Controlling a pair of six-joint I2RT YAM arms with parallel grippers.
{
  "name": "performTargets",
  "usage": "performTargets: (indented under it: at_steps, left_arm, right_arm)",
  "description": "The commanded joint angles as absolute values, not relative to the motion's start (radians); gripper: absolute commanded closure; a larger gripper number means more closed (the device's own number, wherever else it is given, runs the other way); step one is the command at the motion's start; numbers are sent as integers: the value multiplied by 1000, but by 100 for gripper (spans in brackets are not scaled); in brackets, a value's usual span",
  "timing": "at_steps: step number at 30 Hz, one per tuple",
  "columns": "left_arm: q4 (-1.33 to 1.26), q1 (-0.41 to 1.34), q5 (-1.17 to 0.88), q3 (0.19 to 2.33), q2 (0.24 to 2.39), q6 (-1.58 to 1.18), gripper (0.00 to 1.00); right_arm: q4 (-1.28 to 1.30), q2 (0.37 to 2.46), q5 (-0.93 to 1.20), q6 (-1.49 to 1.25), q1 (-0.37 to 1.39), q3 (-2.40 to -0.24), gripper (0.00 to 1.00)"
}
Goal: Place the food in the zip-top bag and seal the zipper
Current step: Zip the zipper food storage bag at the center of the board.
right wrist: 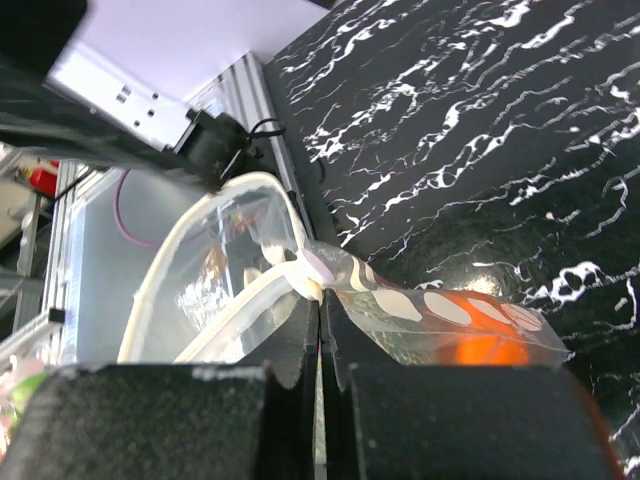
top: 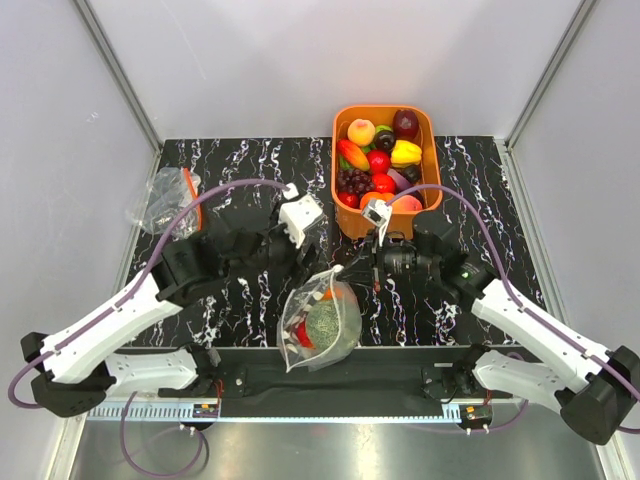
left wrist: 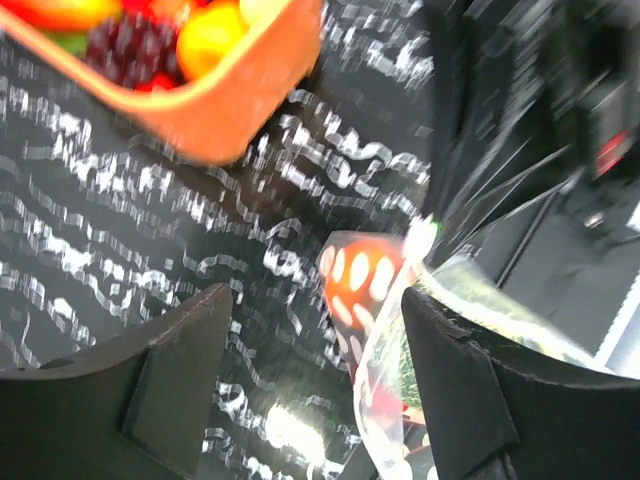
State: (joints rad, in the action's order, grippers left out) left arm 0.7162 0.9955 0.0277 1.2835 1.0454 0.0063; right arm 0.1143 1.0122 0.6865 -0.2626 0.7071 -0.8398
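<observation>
A: Black marbled table point(top: 480, 170). At six o'clock the zip-top bag point(top: 298, 312) is found, melon point(top: 326, 322) inside.
B: Its mouth edge is pinched by the clenched right end effector point(right wrist: 320, 305); left end effector point(left wrist: 312, 300) is released.

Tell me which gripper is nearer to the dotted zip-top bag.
Right. The right gripper is shut on the zip-top bag at its mouth edge. The left gripper is open beside the bag; whether a finger touches the plastic, I cannot tell.
</observation>
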Motion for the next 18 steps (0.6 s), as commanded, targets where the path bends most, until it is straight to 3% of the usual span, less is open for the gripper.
performTargets:
  at_steps: [1,4,7,13,18]
  left_arm:
    - [692,996,-96,1373,1101,3,27]
    - [683,1014,-155,1407,1127,3,32]
    - [667,1055,-144,1413,1155,-18,49]
    - [624,1098,-140,1391,1175,-8,54]
    - [598,1100,-166,1379,1174,-6,48]
  right_arm:
    - [202,976,611,-317,721,-900,100]
    - [219,957,595,-331,724,-902,100]
    - [230,940,583,-336,724,-900,100]
    - [241,920,580,-342,726,-900,100]
    - [255,902,580,-337,727,-899,100]
